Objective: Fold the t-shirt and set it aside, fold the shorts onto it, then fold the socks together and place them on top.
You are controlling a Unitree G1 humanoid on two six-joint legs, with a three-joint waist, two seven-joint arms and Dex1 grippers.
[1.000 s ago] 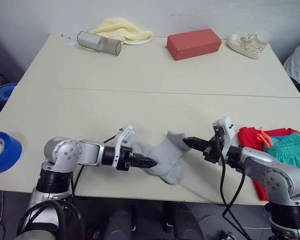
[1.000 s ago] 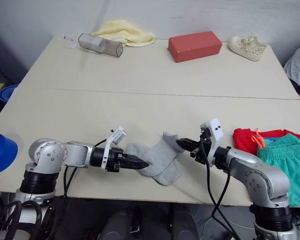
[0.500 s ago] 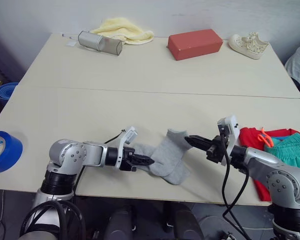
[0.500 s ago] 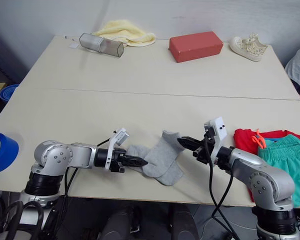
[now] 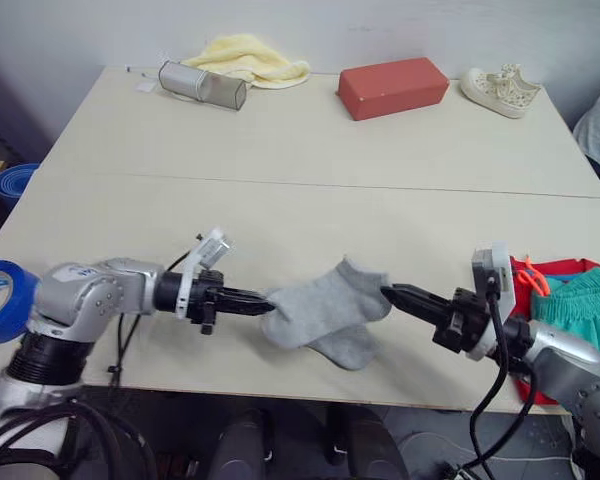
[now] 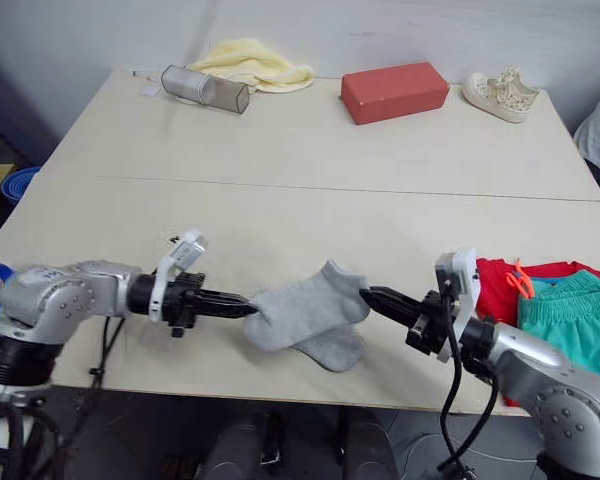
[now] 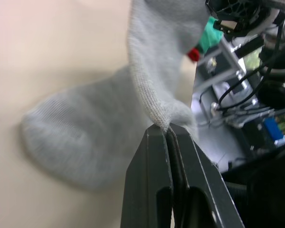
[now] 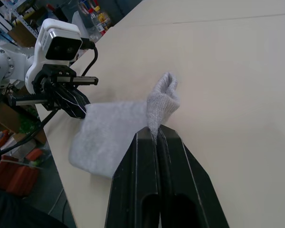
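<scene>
Two garments already sit stacked at the right near edge of the table point(image 5: 280, 140): the t-shirt point(image 5: 525, 280) underneath, red showing round the edge, and the shorts point(image 5: 580, 300) on top with the orange drawstring poking out. Both run off the side of the head views, so how neatly they are folded is hard to judge, and the right arm covers part of the red cloth.

Next down in size, the socks point(image 5: 325, 310) lie near the front edge, between the two arms and well apart from the stack. One sock is stretched between the grippers; the other lies flat beneath it, partly covered, so its full outline is hidden. They look light, soft and floppy, with no stiffness at all, and I'd expect the knit to sag and slide unless pinched right at an edge. The cuff and the toe end seem the sensible places to hold.

That is roughly where they are held. The left gripper point(image 5: 263, 305) has its fingers pressed together on a fold of grey knit at one end, clear in the left wrist view. The right gripper point(image 5: 393, 294) is pinched on the raised cuff at the other end, its fingers closed with the fabric caught between them.
</scene>
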